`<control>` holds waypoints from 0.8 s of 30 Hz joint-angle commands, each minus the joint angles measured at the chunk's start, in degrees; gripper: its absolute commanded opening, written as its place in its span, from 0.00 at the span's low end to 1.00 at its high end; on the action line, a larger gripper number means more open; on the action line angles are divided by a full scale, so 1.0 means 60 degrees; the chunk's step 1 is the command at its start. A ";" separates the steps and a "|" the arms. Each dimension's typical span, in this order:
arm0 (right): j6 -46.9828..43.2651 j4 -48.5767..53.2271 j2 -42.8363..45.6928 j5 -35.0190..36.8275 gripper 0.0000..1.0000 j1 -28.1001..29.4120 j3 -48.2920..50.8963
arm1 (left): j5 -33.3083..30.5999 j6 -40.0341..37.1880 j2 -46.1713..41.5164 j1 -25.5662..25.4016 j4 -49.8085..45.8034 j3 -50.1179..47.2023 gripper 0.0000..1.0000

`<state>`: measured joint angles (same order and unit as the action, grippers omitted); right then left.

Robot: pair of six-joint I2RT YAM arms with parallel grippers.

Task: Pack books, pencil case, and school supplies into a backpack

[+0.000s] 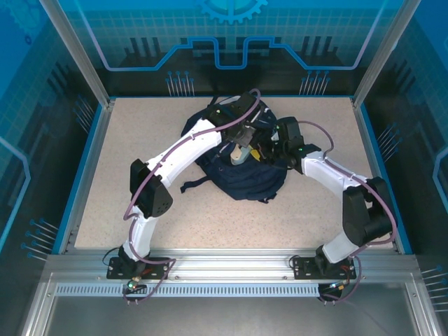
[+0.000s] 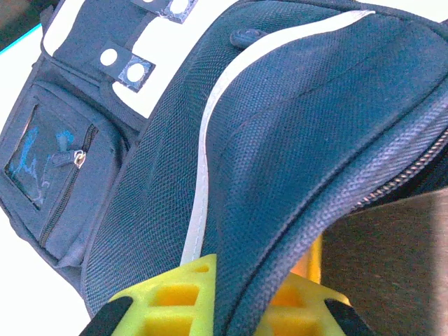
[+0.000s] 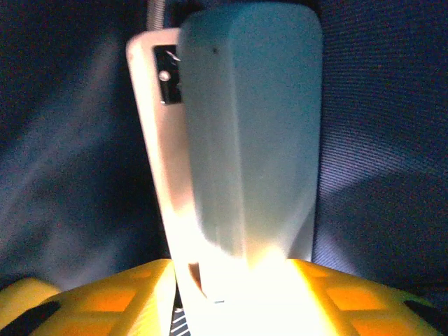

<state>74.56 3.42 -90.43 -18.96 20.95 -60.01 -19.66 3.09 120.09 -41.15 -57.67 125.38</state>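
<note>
Right gripper (image 3: 236, 290) clasps pencil case (image 3: 252, 126), long axis pointing straight ahead into backpack (image 3: 378, 140) (left gripper (image 2: 238, 304) clenched on its rim fabric)

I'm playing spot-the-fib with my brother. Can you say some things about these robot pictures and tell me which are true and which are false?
1. The backpack is navy blue with a white stripe. True.
2. The left end effector is pinching the backpack's fabric. True.
3. The pencil case lies untouched, far from the backpack. False: it sits between the yellow fingers of the right end effector, right at the backpack.
4. The backpack hangs from a hook. False: it lies on the table.
</note>
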 commanded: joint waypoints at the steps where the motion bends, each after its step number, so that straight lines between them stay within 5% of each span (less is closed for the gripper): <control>1: -0.0013 -0.0135 -0.0274 -0.0342 0.39 0.0108 -0.0121 | 0.0444 0.0238 -0.0899 -0.0032 0.0753 0.0080 0.08; 15: 0.1300 -0.3581 -0.1993 -0.0051 0.19 0.0565 -0.0483 | 0.0598 0.0326 -0.1223 -0.0076 0.0998 -0.0210 0.08; 20: 0.1072 -0.3754 -0.2026 -0.0237 0.22 0.0527 -0.0477 | 0.0588 0.0450 -0.1265 -0.0056 0.1017 -0.0331 0.12; 24: 0.0486 -0.2308 -0.1231 -0.0299 0.31 0.0305 -0.0161 | 0.0679 0.0738 -0.1397 0.0033 0.1049 -0.0496 0.29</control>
<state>80.77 -14.76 -101.23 -19.99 22.96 -61.80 -18.52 5.74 117.38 -40.16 -54.78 122.52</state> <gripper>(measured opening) 0.297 0.260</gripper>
